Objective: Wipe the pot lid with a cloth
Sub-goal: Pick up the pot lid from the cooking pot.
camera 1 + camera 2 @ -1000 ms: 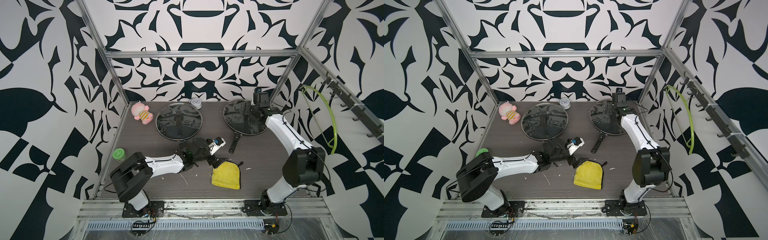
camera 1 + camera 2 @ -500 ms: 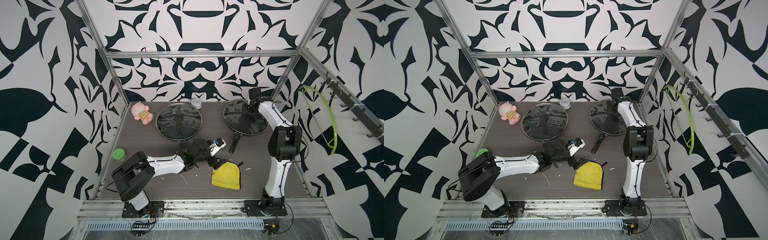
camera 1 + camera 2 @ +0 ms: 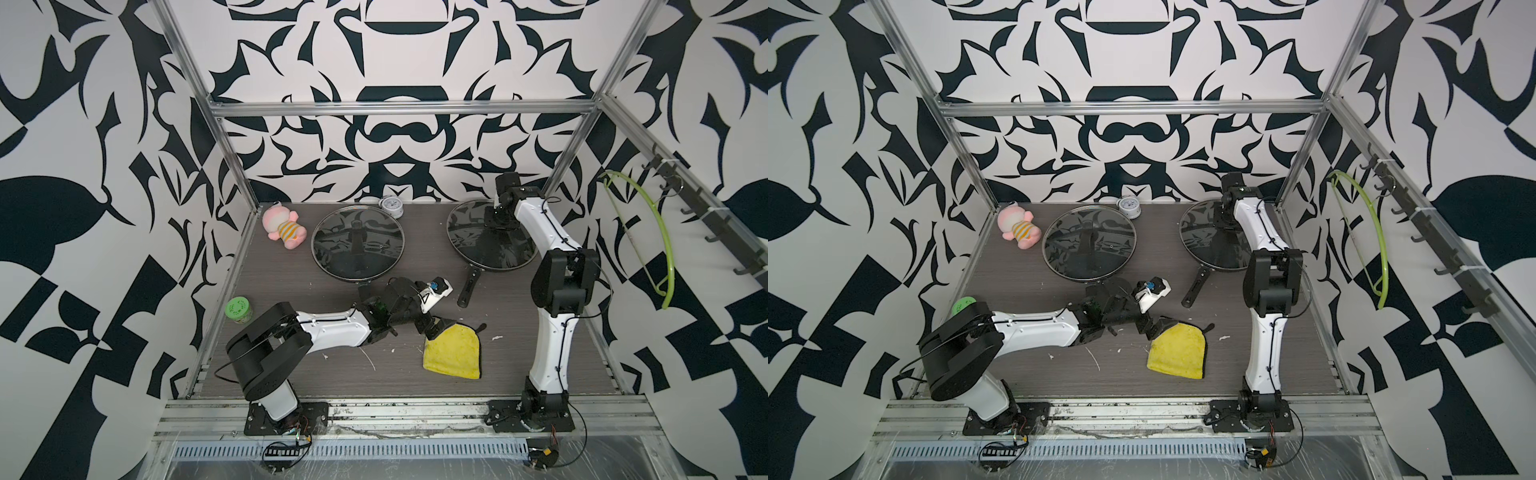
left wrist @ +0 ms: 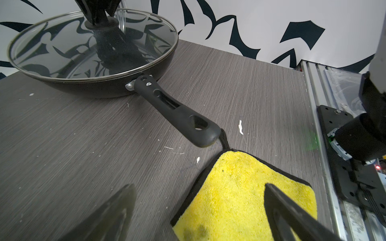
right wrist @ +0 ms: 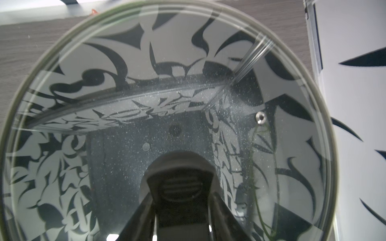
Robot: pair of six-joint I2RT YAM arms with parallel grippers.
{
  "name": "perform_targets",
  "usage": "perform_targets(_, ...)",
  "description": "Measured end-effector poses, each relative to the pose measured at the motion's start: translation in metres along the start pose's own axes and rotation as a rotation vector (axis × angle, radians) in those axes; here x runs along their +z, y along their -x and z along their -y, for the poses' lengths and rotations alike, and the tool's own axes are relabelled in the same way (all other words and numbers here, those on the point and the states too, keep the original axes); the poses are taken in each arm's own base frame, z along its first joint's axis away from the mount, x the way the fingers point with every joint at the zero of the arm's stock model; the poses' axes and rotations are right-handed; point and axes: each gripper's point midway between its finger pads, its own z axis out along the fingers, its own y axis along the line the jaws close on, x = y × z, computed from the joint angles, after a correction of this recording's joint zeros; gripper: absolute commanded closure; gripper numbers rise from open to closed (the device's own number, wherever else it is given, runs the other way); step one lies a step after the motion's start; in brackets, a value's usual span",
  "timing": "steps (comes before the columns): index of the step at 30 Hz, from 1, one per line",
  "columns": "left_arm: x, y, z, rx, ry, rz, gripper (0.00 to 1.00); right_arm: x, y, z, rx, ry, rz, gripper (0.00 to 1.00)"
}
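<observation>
In a top view the cloth (image 3: 453,351) lies flat on the worktop (image 3: 291,291), near centre, left claw (image 3: 434,328) at its far-left corner; right claw (image 3: 500,216) over the pot lid (image 3: 490,245), far right. Left wrist: claw wide apart astride the cloth's edge; the pickup is still to come, so lower and pinch. Right wrist: fingers (image 5: 229,219) flank the knob (image 5: 179,185); clamped or not, I cannot tell.

Right pincer (image 5: 180,196) now around lid knob (image 5: 177,167)

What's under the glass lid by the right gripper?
A black frying pan; the lid rests on its rim. Through the glass its dark speckled floor shows; reflections and the right gripper at the knob hide the rest.
</observation>
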Motion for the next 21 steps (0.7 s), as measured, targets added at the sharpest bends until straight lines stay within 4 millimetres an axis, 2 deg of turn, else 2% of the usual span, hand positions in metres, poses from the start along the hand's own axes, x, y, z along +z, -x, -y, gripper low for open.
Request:
perform_targets(5,0.0006,0.0010,0.0000,0.005,-0.001,0.002,0.01,-0.0022,-0.0049,-0.0001,-0.007,0.005,-0.024,0.62)
perform_targets(8,0.0024,-0.0025,-0.0002,0.003,-0.001,-0.006,0.01,-0.0035,-0.0063,0.0005,-0.011,0.010,-0.036,0.80)
perform_targets(10,0.0032,-0.0049,-0.0001,0.002,-0.002,-0.013,0.01,-0.0029,-0.0059,0.0003,-0.009,0.008,-0.043,0.97)
perform_targets(11,0.0033,-0.0052,-0.0002,0.001,-0.002,-0.014,0.01,-0.0028,-0.0055,0.0003,-0.010,0.007,-0.045,1.00)
perform_targets(21,0.0034,-0.0053,0.0006,0.005,-0.006,-0.015,0.01,-0.0036,-0.0054,0.0001,-0.009,0.009,-0.044,1.00)
